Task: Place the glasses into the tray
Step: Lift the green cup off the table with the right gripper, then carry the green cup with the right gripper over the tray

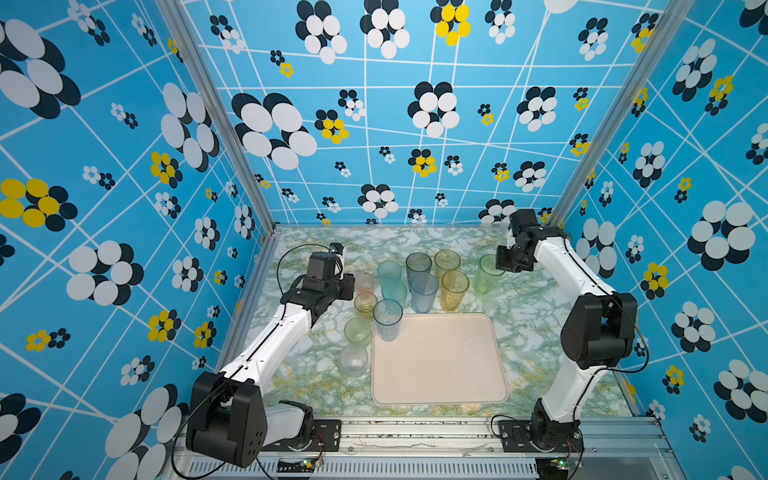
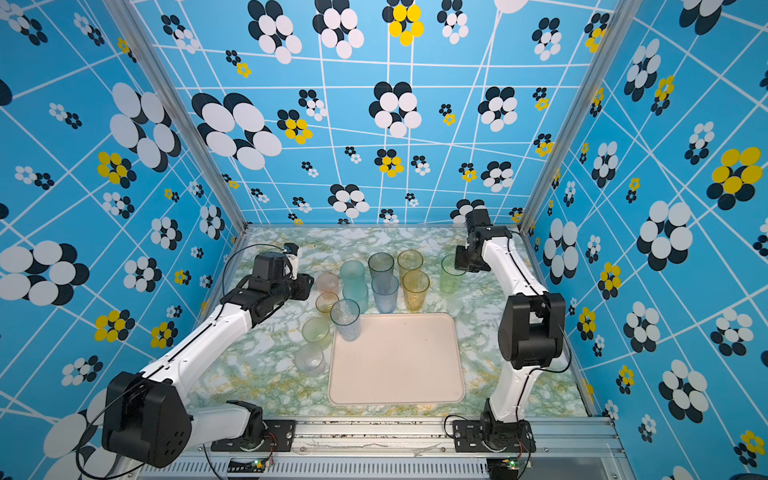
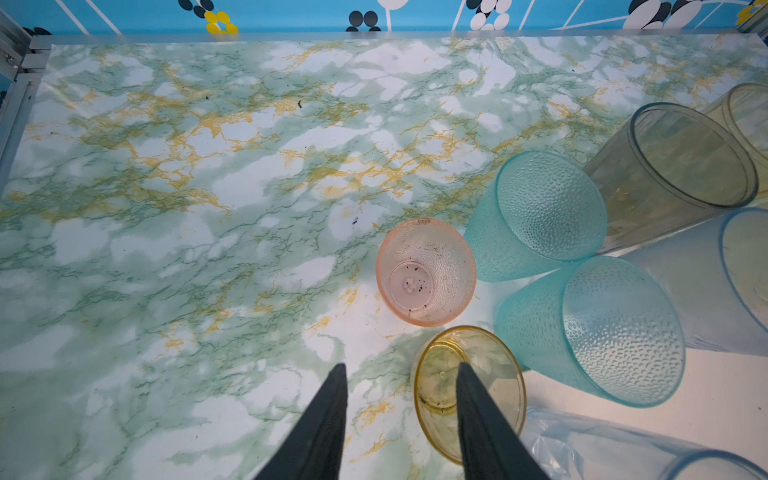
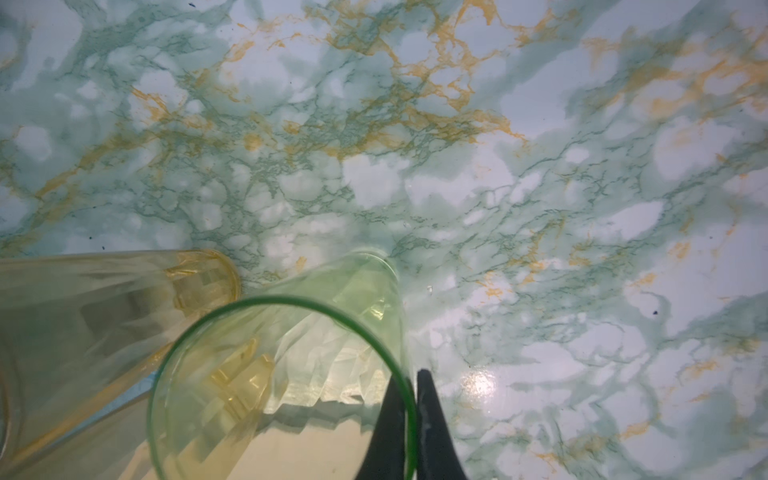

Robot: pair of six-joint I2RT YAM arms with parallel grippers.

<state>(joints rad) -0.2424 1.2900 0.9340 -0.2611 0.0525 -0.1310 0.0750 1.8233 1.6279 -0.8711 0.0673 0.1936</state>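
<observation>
My right gripper [image 4: 409, 376] is clamped tight on the rim of the tall green glass [image 4: 282, 374], one finger inside the wall and one outside. In both top views that green glass [image 1: 486, 276] stands upright on the marbled table [image 1: 528, 332] at the right end of the cluster, above the tray's upper right corner and apart from it. My left gripper [image 3: 401, 365] is partway open and holds nothing. In the left wrist view one finger sits over the mouth of the short amber glass [image 3: 496, 374] and the other over bare table beside it; I cannot tell whether either touches the rim. The pink glass [image 3: 426, 272] stands near the amber one, with two teal glasses [image 3: 548, 208] close alongside. The tray [image 1: 440, 365] lies in the lower centre of a top view, with one tall blue glass [image 1: 387, 322] upright just inside its upper left corner. The pale green glass [image 1: 357, 330] and the clear glass [image 1: 353, 360] stand on the table just left of the tray. The grey glass [image 1: 418, 264], a second blue glass [image 1: 424, 293] and two amber glasses [image 1: 455, 289] cluster just above its upper edge.
</observation>
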